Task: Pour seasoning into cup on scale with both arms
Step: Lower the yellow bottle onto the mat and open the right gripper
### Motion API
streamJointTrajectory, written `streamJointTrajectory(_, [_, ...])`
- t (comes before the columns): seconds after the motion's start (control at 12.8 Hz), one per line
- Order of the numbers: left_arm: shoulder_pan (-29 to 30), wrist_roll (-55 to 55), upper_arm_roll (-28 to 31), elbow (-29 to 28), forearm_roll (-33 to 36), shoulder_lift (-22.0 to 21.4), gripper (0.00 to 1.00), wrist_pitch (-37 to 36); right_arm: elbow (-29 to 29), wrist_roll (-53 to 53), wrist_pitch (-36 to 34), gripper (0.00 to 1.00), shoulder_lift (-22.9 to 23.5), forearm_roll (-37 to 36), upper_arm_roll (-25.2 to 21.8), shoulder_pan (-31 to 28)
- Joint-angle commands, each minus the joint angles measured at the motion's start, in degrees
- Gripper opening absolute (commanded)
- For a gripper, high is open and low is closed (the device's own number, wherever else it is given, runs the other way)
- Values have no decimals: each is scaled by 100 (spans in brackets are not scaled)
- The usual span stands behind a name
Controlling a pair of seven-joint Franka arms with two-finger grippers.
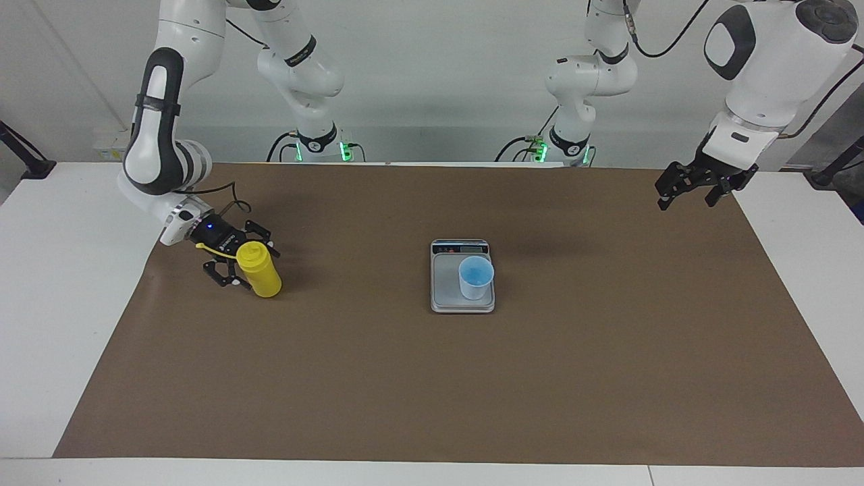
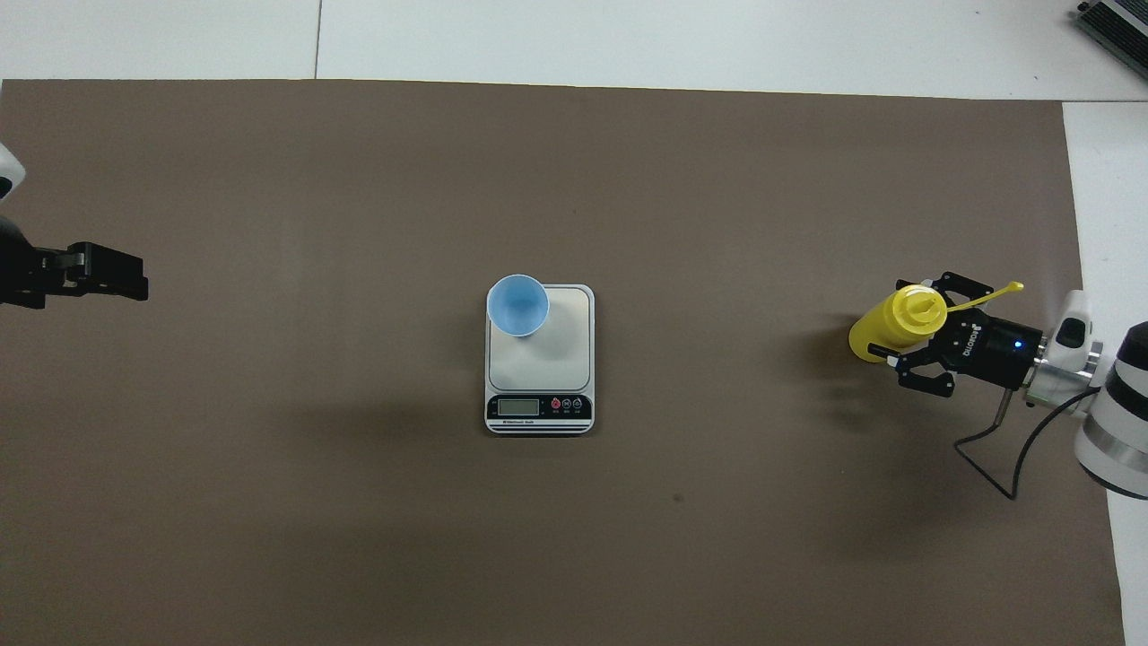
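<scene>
The yellow seasoning bottle is tilted on the brown mat at the right arm's end of the table. My right gripper is low beside it, open, one finger on each side of the bottle's upper part. The thin cap tether lies across the gripper. The light-blue cup stands on the silver scale at the middle of the mat. My left gripper hangs open and empty above the mat's edge at the left arm's end.
A brown mat covers most of the white table. The scale's dark display strip faces the robots. A black cable loops off the right wrist onto the mat.
</scene>
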Motion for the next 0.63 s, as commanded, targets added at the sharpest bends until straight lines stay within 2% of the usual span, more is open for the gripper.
streamJointTrajectory(0.0, [30, -43, -8, -80, -63, -121, 100, -34, -50, -38, -73, 100, -110, -391, 13, -299])
streamJointTrajectory(0.31, [30, -43, -8, -80, -63, -121, 100, -34, -32, 41, -73, 100, -110, -927, 13, -616])
streamJointTrajectory(0.55, [30, -43, -8, -80, -63, -121, 100, -34, 108, 461, -73, 100, -319, -1603, -13, -704])
